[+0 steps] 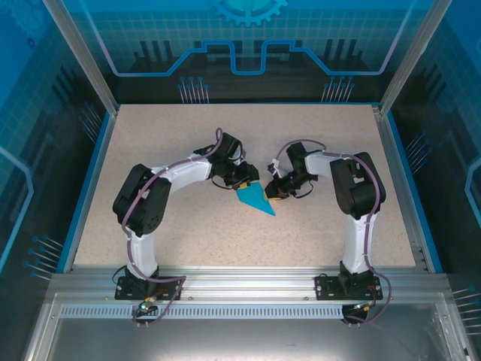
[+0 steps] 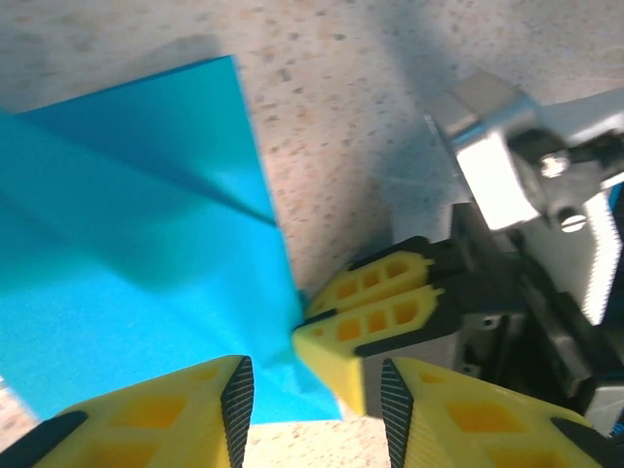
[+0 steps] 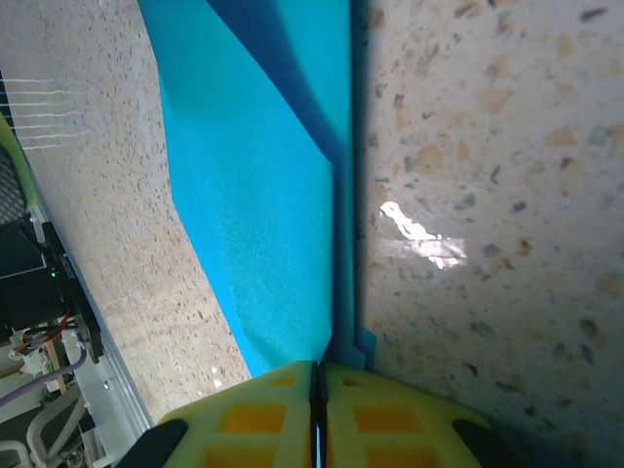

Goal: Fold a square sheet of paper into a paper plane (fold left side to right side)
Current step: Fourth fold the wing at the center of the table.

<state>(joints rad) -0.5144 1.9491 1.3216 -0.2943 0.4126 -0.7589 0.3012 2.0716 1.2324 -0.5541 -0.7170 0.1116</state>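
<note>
The square sheet of paper (image 1: 257, 200), bright blue and folded into a creased wedge with a point toward the near right, lies mid-table between the two arms. In the left wrist view the paper (image 2: 136, 244) spreads to the left, and my left gripper (image 2: 317, 409) stands open over its near corner. My left gripper (image 1: 246, 183) sits at the wedge's far left end. My right gripper (image 1: 275, 192) is at its right edge. The right wrist view shows the right gripper (image 3: 317, 390) shut on the layered edge of the paper (image 3: 263, 195). The right gripper's yellow fingers (image 2: 375, 307) reach the paper beyond my left fingers.
The speckled beige table (image 1: 188, 135) has a blue raised border (image 1: 89, 180) on the left, right and far sides. An aluminium rail (image 1: 240, 282) runs along the near edge by the arm bases. The two grippers are nearly touching.
</note>
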